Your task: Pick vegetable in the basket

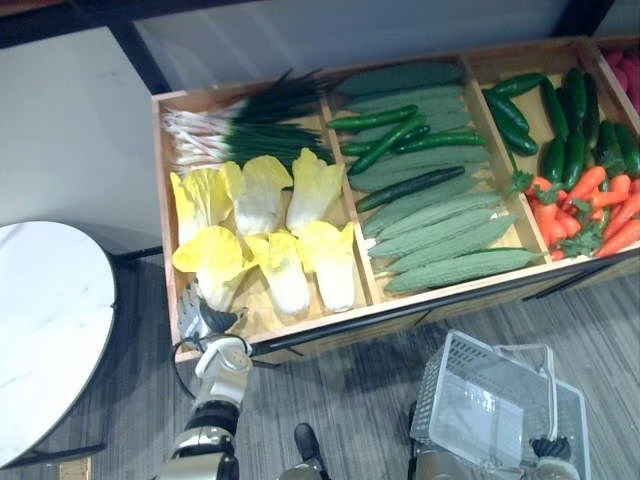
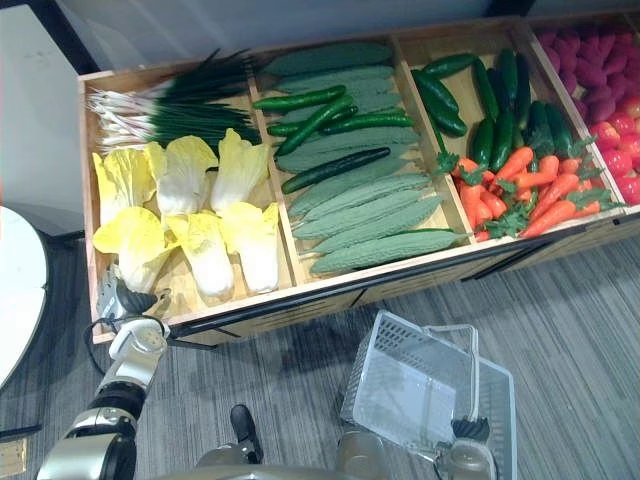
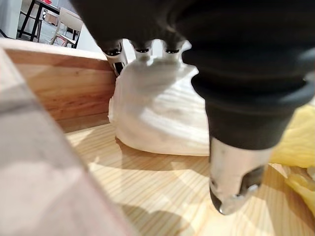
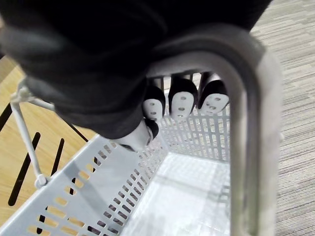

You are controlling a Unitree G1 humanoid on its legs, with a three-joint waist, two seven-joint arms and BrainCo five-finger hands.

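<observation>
Reach step: left hand (image 1: 203, 322) hangs at the near left corner of the crate (image 1: 162, 190), fingers straight, nothing held, right by the nearest cabbage (image 3: 157, 110). Right hand (image 4: 181, 101) grips the handle (image 4: 248, 128) of the empty basket (image 1: 480, 405), near right. Next it must close round that cabbage and lift; no writing I can read

— What is the left arm (image 1: 222, 368) like?
— Silver-grey, in jointed segments with a dark band. The left hand (image 1: 203, 318) has silver fingers (image 3: 114, 52) with dark tips.
— And the right hand (image 4: 181, 101)?
— It has a dark ribbed cover (image 4: 93, 59) and pale fingertip pads (image 4: 153, 109) (each dotted with small holes).
</observation>
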